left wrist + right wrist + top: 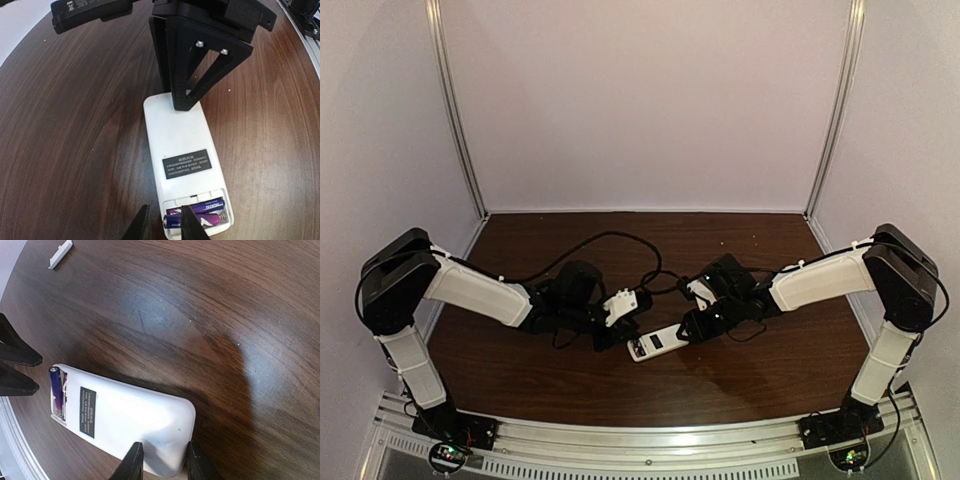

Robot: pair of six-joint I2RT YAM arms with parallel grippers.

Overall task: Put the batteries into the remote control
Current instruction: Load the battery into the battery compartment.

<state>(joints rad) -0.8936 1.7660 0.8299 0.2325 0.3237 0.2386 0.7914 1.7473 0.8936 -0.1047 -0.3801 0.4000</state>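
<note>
The white remote control (177, 142) lies flat on the dark wooden table, back face up, with a black label and the battery recess uncovered. Two purple-blue batteries (200, 212) lie side by side in that recess, also in the right wrist view (56, 390). My left gripper (165, 227) stands slightly open at that end. One of its fingers (192, 225) crosses over the batteries, the other is over the table beside the remote. It holds nothing. My right gripper (164, 464) is shut on the remote's (135, 420) opposite end. From above, the remote (658, 343) lies between both grippers.
A small loose white flat piece (61, 254) lies apart on the table, far from the remote. Black cables (610, 240) loop over the back of the table behind the arms. White walls enclose the table, with a metal rail (650, 440) along the near edge.
</note>
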